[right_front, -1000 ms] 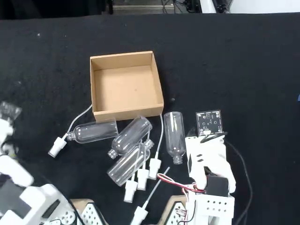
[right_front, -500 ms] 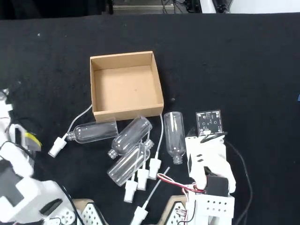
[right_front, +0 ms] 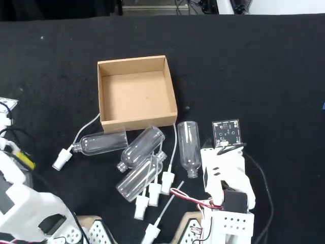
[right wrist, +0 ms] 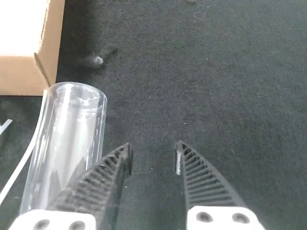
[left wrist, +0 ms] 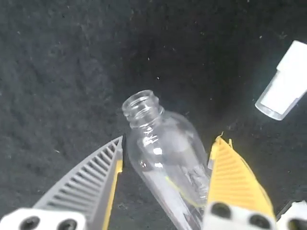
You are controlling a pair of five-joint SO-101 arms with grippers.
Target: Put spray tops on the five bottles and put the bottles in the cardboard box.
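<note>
In the left wrist view, my left gripper is open around a clear bottle with an open neck, grey finger on one side and yellow finger on the other. A white spray top lies on the cloth beyond it. My left arm stands at the table's near left corner. The cardboard box sits in the middle, with nothing in it. Below it lie three clear bottles in a loose cluster, with loose spray tops. My right gripper is open, just beside another bottle.
The table is covered in black cloth, with free room to the right and behind the box. One spray top lies at the neck of the leftmost bottle, its tube curving toward the box. My right arm stands at the near edge.
My left arm has shifted at the left edge of the high view, wrist swinging over. The right arm, the box and the bottles on the table have stayed put.
</note>
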